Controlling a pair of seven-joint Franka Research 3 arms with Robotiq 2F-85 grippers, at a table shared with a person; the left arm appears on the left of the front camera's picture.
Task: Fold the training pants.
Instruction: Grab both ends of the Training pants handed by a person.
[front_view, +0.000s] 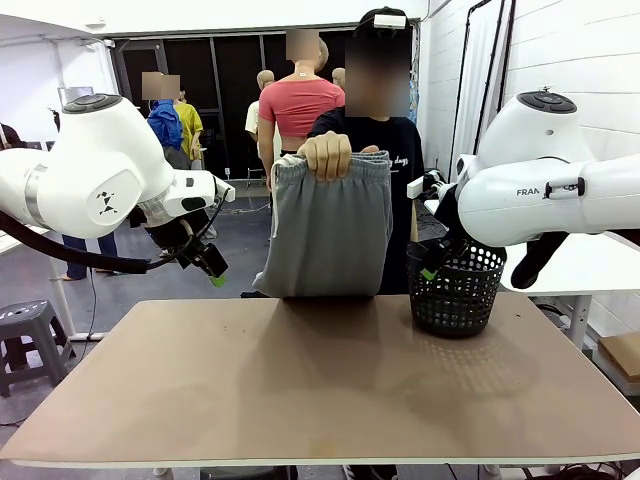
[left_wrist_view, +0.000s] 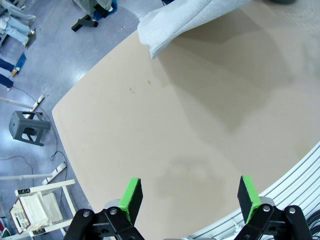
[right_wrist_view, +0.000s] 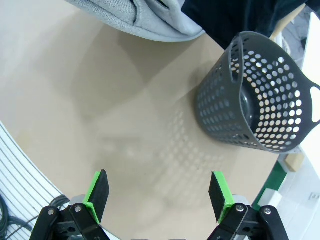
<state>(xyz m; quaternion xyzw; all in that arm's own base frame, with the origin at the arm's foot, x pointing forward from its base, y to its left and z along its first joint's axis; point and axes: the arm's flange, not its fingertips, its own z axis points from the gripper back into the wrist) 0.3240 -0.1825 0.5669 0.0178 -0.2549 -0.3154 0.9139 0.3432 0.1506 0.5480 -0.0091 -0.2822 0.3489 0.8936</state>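
Robotics laboratory hall. My two white robot arms (front_view: 95, 170) stand at a tan rectangular table (front_view: 300, 390). Painted blue-grey concrete floor (left_wrist_view: 65, 50). Grey plastic step stool (front_view: 25, 325) at near left. White panelled wall (front_view: 580, 50) at far right.

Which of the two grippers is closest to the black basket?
The right gripper, hovering beside the basket; the left gripper hangs far off, beyond the grey pants.

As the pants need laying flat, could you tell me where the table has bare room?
The table is bare from the training pants hanging at its far edge to the near edge. Only the far right, around the basket, is crowded.
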